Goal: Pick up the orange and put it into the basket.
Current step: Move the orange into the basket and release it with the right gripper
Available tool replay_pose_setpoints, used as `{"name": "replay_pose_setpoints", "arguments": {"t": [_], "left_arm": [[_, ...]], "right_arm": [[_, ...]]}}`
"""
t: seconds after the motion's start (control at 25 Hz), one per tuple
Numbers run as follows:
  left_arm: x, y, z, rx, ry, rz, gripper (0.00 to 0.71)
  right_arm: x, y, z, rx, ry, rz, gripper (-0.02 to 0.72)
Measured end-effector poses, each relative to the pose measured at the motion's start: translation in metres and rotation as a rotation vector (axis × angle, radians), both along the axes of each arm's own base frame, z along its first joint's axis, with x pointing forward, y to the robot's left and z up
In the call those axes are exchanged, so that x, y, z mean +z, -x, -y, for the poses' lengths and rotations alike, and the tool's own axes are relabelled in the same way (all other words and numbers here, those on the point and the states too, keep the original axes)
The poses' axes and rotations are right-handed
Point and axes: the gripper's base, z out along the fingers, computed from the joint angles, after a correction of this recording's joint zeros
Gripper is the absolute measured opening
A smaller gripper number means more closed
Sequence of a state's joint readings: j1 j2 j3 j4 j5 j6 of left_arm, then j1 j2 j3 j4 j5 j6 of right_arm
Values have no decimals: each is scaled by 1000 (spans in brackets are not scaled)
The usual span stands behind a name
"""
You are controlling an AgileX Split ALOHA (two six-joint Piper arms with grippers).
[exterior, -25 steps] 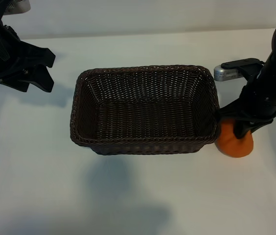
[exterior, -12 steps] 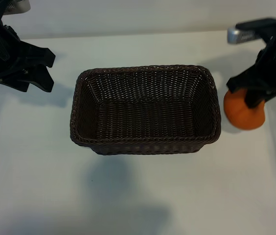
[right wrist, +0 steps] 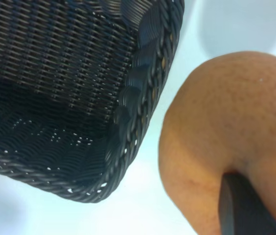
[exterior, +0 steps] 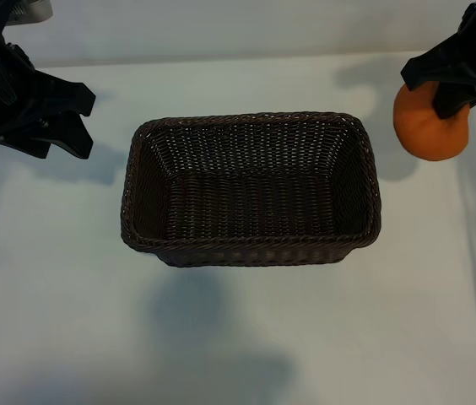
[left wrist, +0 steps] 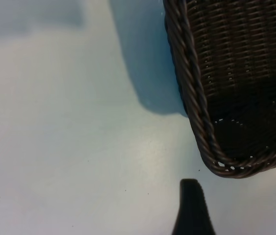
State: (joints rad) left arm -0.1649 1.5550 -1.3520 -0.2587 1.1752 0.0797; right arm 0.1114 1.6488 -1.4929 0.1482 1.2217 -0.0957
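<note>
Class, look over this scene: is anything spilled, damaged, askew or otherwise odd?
Nothing stands out. The basket sits upright and empty on the table; the right gripper holds the orange beside it, and the left gripper hangs open to the other side.

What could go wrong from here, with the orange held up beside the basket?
1. The right gripper grips the round orange only near its top, with most of the fruit hanging below the fingers; it might slip out and roll across the table.
2. The orange is outside the basket, beyond its right rim; releasing too early, or carrying it across too low, could clip that rim.
</note>
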Motion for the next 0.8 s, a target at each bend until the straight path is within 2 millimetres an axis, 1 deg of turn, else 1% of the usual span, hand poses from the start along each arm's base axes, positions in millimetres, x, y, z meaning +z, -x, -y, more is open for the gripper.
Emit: {"name": "replay_pose_setpoints", "arguments": {"t": [0.24,0.36,0.44,0.6,0.8], "left_arm": [[0,0,0,0,0,0,527],[0,0,0,0,0,0,527],[0,0,0,0,0,0,527],[0,0,0,0,0,0,527],[0,0,0,0,0,0,527]], "right_arm": [[1,0,-4,-4,-46,-6,80],[1,2,-13,17,-65,-9,80],[1,4,-25,49,-72,-5,80],[1,7,-55,127,-86,33,78],[-10,8,-94,221,-96,53,78]]}}
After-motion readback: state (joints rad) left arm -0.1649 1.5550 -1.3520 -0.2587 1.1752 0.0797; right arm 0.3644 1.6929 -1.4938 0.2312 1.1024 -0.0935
